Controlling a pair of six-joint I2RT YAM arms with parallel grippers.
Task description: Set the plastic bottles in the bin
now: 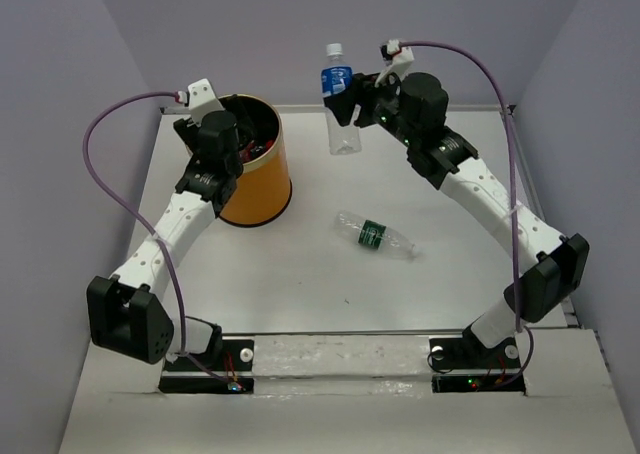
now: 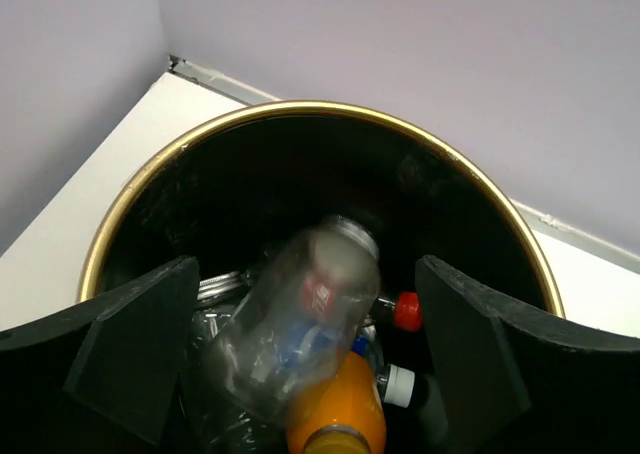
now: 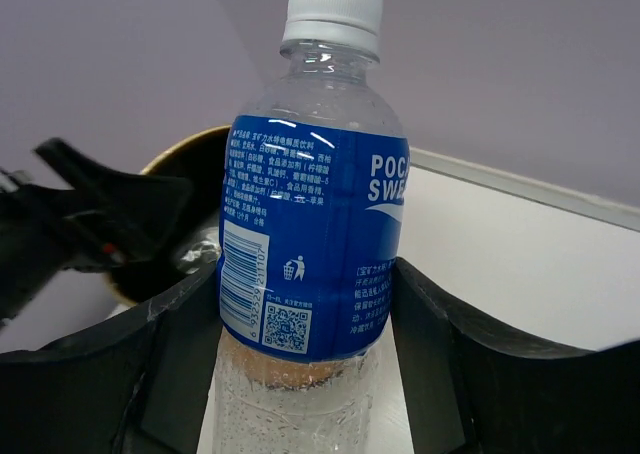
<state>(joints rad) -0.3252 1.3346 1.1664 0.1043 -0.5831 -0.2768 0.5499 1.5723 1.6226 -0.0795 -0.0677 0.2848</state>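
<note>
The orange-yellow bin (image 1: 262, 186) stands at the back left. My left gripper (image 1: 234, 144) hangs over its mouth, open (image 2: 305, 279). A clear bottle (image 2: 290, 334) with no label, blurred, falls loose from the open fingers into the bin (image 2: 300, 109), over an orange bottle (image 2: 340, 409), a red cap (image 2: 407, 311) and a white cap (image 2: 398, 384). My right gripper (image 1: 352, 104) is shut on a blue-labelled bottle (image 1: 338, 99) with a white cap, held upright in the air right of the bin; the fingers (image 3: 445, 349) press its sides (image 3: 315, 234). A green-labelled bottle (image 1: 376, 235) lies on the table.
The white table (image 1: 300, 284) has purple walls at the back and sides. In the right wrist view the bin's rim (image 3: 185, 154) and the left arm (image 3: 95, 229) show to the left of the held bottle. Both arm bases stand at the near edge.
</note>
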